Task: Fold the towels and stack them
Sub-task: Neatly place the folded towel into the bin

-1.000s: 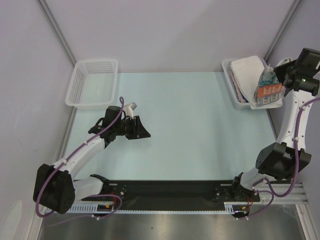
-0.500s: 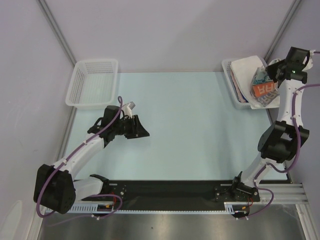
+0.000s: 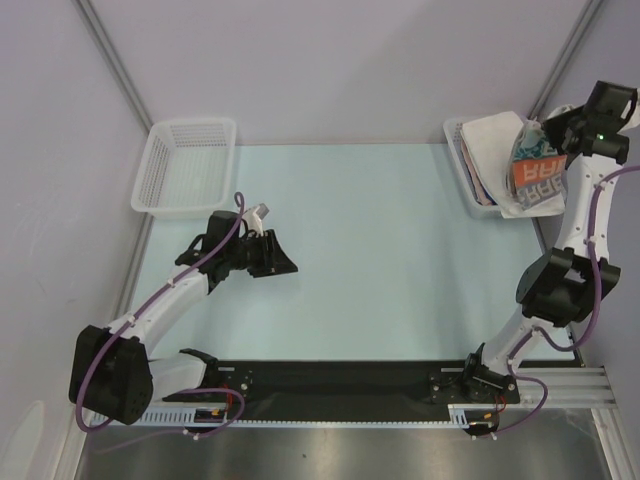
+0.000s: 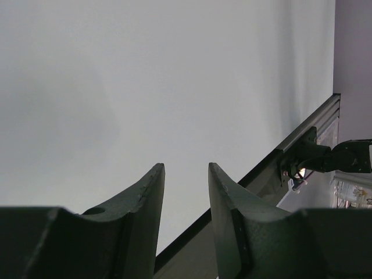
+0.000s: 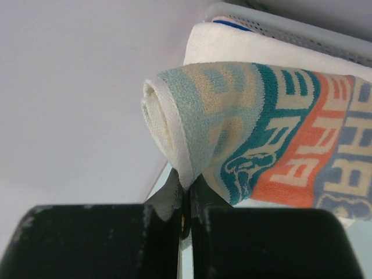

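My right gripper (image 3: 548, 137) is shut on the cream towel with colourful "RABBIT" lettering (image 3: 537, 172) and holds it lifted above the right basket (image 3: 468, 180). In the right wrist view the towel (image 5: 273, 139) hangs bunched from my pinched fingertips (image 5: 187, 183). A folded plain white towel (image 3: 492, 142) lies on top of the pile in that basket, with pinkish and blue edges showing beneath it. The white towel also shows in the right wrist view (image 5: 256, 46). My left gripper (image 3: 290, 267) is open and empty, low over the pale table on the left; its fingers (image 4: 142, 203) frame bare tabletop.
An empty white mesh basket (image 3: 186, 165) stands at the back left. The pale green table (image 3: 390, 250) lies between the arms. Grey walls and slanted frame posts enclose the back and sides. A black base rail (image 3: 340, 380) runs along the near edge.
My right gripper has dipped toward the basket and come up again with the lettered towel, ending a little farther back. The left arm has barely moved.
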Motion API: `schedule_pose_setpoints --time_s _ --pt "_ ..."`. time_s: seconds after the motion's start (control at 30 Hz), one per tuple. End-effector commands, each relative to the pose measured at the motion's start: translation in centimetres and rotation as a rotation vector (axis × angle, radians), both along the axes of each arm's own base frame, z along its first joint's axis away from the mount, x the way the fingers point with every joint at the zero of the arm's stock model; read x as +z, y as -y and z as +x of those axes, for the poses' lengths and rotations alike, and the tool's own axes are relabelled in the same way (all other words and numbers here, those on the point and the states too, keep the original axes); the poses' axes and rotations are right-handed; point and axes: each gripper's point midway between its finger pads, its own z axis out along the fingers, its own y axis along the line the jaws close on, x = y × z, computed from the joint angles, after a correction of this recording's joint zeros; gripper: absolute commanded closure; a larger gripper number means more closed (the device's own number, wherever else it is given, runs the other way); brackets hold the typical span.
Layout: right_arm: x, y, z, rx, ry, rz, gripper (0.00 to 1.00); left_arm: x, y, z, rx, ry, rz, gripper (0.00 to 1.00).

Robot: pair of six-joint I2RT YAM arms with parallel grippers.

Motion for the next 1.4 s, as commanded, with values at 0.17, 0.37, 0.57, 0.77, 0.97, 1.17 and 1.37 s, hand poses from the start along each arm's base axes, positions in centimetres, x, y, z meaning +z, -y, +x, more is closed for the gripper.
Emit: schedule_pose_setpoints --time_s 0.17,0.37,0.57,0.77,0.97,1.17,1.37 --pt "11.8 -1.5 -8.4 -0.028 0.236 -0.100 1.00 0.9 0.0 0.4 -0.003 0.044 -0.020 0.59" --pt "12.6 -1.7 -10.2 -0.035 0.223 -0.114 1.00 1.1 0.0 0.4 -0.002 0.049 -0.022 0.59" --pt "8.8 -0.9 -5.6 0.008 0.155 -0.076 1.00 0.9 0.0 0.5 0.001 0.042 -0.022 0.58" --pt "-1.5 0.3 4.9 0.055 0.012 -0.032 1.00 0.4 -0.6 0.9 0.021 0.020 -0.026 0.59" --pt "-10.9 0.4 13.4 0.123 -0.040 0.037 1.00 -0.1 -1.3 1.4 0.047 0.010 -0.001 0.59" --pt "-14.7 0.8 15.0 0.125 -0.033 0.051 1.00 -0.8 -1.8 1.8 0.060 -0.011 0.012 0.59" --pt "-16.8 1.8 14.4 0.093 -0.017 0.084 1.00 -1.2 -2.0 1.9 0.072 -0.025 0.022 0.59"
